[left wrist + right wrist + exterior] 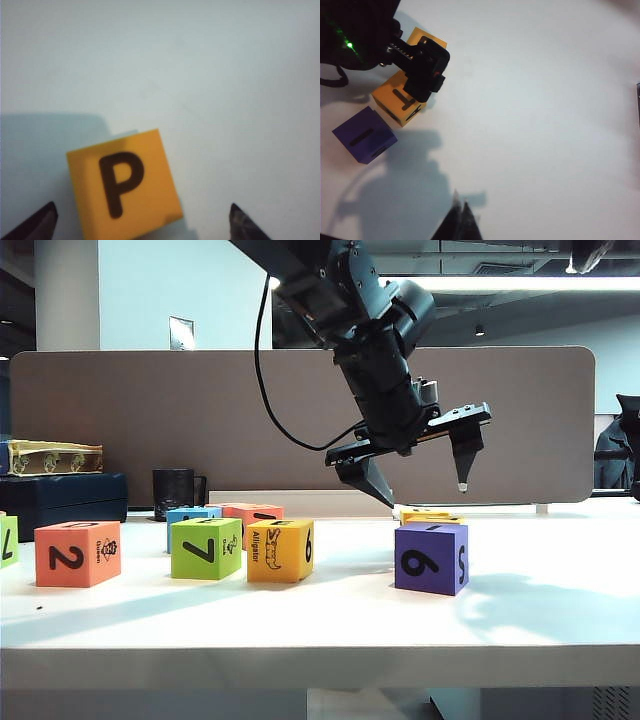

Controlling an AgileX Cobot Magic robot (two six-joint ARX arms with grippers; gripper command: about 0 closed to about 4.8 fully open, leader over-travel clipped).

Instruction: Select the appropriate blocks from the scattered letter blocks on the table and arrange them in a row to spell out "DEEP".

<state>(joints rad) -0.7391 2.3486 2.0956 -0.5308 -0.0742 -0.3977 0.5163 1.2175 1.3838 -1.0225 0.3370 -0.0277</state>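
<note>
left gripper (142, 220) hangs wide open, empty; between its fingers (37, 222) a yellow-orange block (125, 185) shows black "p", resting on the white bench (225, 75). right gripper (461, 216) fingers pressed together, empty.

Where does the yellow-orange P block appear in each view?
Exterior view: P block, mostly hidden behind the purple cube, under the left claw.
Left wrist view: P face up, between the open claw's tips.
Right wrist view: partly under the left claw, beyond the other yellow-orange block from the purple cube.
Shared landmark: the left claw, seen in all three.
</note>
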